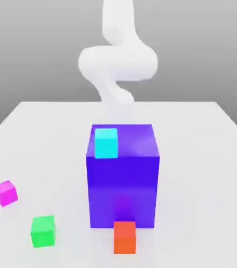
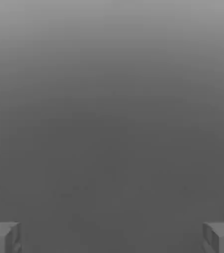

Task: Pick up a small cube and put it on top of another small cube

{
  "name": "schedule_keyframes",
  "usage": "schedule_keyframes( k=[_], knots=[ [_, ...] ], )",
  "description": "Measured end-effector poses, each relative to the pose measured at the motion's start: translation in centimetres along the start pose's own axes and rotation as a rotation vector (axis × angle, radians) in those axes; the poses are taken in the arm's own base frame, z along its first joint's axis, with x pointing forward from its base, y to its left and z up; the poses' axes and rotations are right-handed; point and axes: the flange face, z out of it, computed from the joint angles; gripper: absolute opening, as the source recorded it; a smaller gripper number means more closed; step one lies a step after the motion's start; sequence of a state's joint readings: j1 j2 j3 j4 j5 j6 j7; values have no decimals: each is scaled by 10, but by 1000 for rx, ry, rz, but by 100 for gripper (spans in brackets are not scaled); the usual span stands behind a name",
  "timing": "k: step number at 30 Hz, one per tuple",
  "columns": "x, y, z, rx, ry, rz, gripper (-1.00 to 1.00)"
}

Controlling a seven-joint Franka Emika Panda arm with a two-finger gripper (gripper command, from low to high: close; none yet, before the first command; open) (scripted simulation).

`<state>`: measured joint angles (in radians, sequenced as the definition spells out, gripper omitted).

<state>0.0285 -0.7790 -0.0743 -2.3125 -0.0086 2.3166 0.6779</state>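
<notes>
The small magenta cube [image 1: 5, 192] lies on the white table [image 1: 47, 136] at the exterior view's left. Nearer the front edge, a little to its right, sits the small green cube [image 1: 42, 231], apart from it. The white arm [image 1: 117, 63] rises behind the big blue-violet block [image 1: 123, 183], far from both small cubes. In the hand view my gripper [image 2: 112, 237] is open, its two grey fingertips [image 2: 2, 237] set wide apart with nothing between them, facing a plain grey background.
A cyan cube [image 1: 105, 142] rests on top of the big blue-violet block in the middle of the table. An orange-red cube [image 1: 124, 237] stands against the block's front face. Bare table surface lies around the two small cubes.
</notes>
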Motion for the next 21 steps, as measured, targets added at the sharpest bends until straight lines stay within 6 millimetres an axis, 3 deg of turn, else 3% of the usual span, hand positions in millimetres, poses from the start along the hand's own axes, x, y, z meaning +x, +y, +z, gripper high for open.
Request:
schedule_keyframes(
  k=[10, 21],
  knots=[
    [44, 93, 76, -14, -104, -313, 0],
    [48, 192, 169, -18, -248, -681, 0]
  ],
)
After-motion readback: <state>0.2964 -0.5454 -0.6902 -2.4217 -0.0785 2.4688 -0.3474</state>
